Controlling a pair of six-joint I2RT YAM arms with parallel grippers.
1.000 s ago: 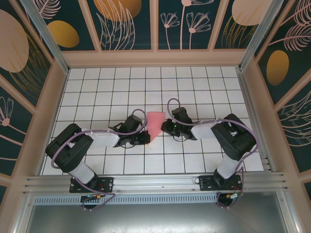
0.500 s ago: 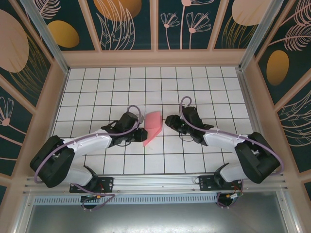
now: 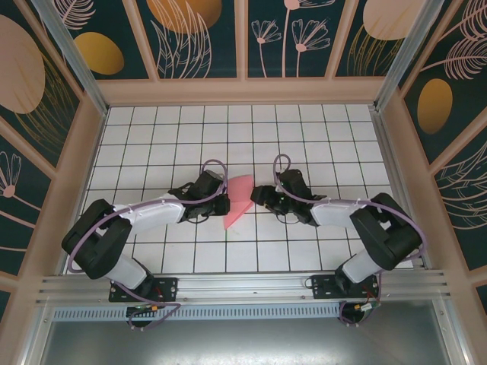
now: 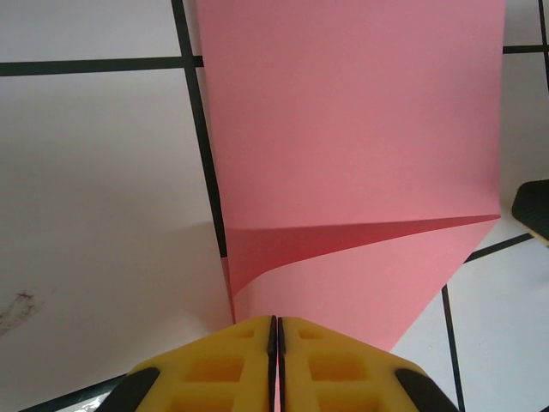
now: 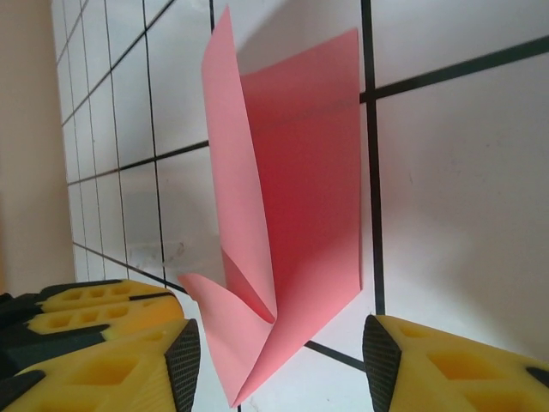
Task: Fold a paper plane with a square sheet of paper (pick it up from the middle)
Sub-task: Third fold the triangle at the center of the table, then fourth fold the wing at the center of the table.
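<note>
Releasing its grip, the right gripper (image 5: pixel 280 354) has just spread its jaws about halfway and holds nothing, just right of the centre of the gridded table (image 3: pixel 152 137). At that centre lies the partly folded salmon-pink sheet of paper (image 3: pixel 240 199), with one raised flap near the closed left gripper (image 4: pixel 276 330) — the fold looks unfinished, so more creasing probably follows.

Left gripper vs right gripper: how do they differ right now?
Left gripper is shut, near the pink paper's curled edge; right gripper stands open, gripping nothing. Left gripper sits on the paper's left side, right gripper on its right. Both are yellow-tipped and sit low by the paper.
</note>
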